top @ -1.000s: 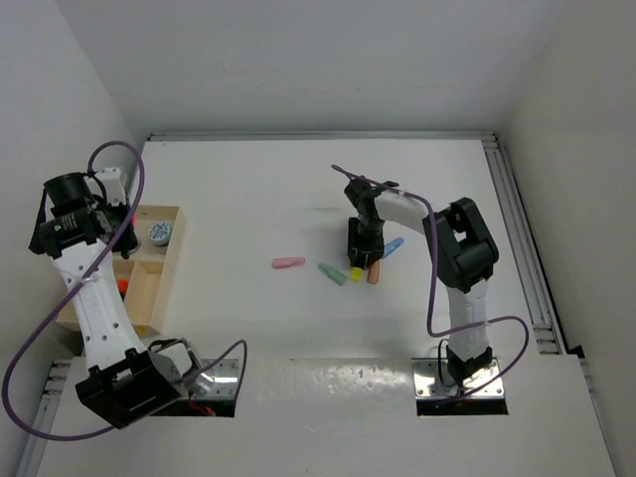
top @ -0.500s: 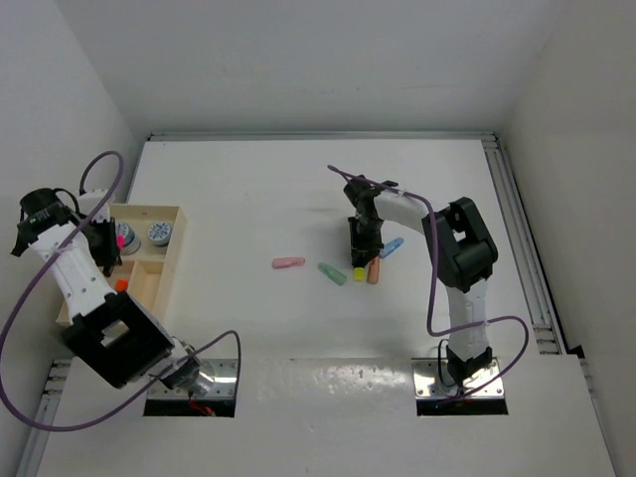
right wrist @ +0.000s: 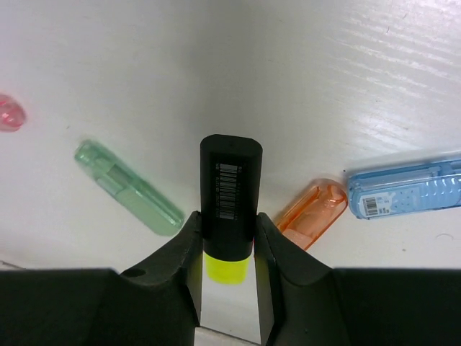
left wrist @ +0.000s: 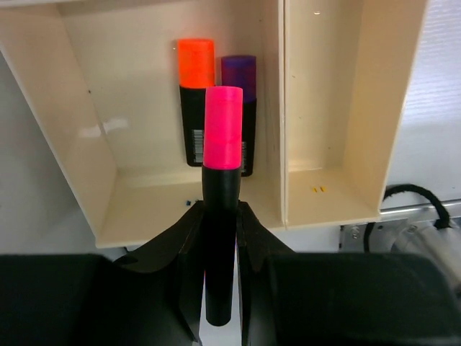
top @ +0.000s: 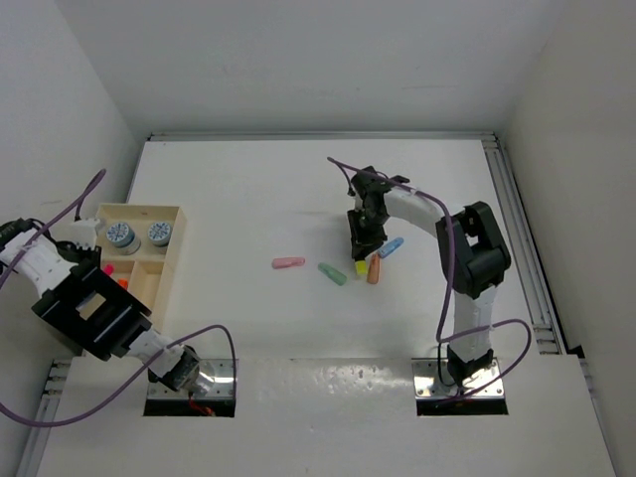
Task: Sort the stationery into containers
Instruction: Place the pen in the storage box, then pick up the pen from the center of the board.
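Left end effector [left wrist: 220,216] of mine grips pink highlighter [left wrist: 222,126] at wooden tray [left wrist: 281,108], far left overhead; right end effector [right wrist: 227,231] pinches yellow highlighter [right wrist: 230,180] beside orange stub [right wrist: 313,213], mid-frame on bench [top: 298,189].

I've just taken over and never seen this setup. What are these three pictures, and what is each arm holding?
Two robot arms stand at the table's near edge. The wide picture looks down from above and behind them; the other two come from cameras on the wrists. The left tool grips a pink highlighter at the wooden tray, facing a compartment holding an orange highlighter and a purple highlighter; two patterned rolls sit in another. The right tool grips a yellow highlighter at mid-table. Beside it lie a green stub, an orange stub, a blue stub, and farther left a pink stub.
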Robot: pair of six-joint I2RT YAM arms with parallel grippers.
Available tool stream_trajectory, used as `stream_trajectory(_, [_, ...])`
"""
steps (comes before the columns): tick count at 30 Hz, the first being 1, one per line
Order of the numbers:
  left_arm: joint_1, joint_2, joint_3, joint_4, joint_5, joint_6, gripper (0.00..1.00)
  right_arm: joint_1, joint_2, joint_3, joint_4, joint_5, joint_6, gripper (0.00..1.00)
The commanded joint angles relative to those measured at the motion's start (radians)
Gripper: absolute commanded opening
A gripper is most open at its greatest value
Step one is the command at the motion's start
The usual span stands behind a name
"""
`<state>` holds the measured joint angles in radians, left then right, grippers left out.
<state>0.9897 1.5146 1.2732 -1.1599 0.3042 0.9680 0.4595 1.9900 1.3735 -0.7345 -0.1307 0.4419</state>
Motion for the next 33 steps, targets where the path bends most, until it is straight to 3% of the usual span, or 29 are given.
stream_trajectory(1, [0.003,0.002,-0.035,0.06,0.026,0.061,0.0,-0.013,-0.08,0.027,0.012,-0.063,-0.081,0.0])
stream_trajectory(10, [0.003,0.006,-0.142,0.379,-0.054,-0.184,0.0,-0.015,-0.152,0.053,-0.029,-0.095,-0.207,0.0])
stream_trajectory(14, [0.003,0.004,-0.187,0.466,-0.059,-0.199,0.01,-0.019,-0.186,0.049,-0.036,-0.109,-0.236,0.0])
stream_trajectory(17, [0.003,0.044,-0.178,0.463,-0.047,-0.187,0.08,-0.019,-0.206,0.041,-0.046,-0.13,-0.262,0.0])
stream_trajectory(24, [0.003,0.059,-0.161,0.448,-0.018,-0.152,0.47,-0.021,-0.229,0.067,-0.066,-0.156,-0.322,0.0])
stream_trajectory(27, [0.003,0.012,-0.156,0.411,0.039,-0.105,0.56,-0.018,-0.226,0.094,-0.083,-0.179,-0.335,0.0])
stream_trajectory(33, [0.003,-0.155,-0.075,0.284,0.258,0.032,0.58,-0.021,-0.22,0.165,-0.173,-0.354,-0.345,0.0])
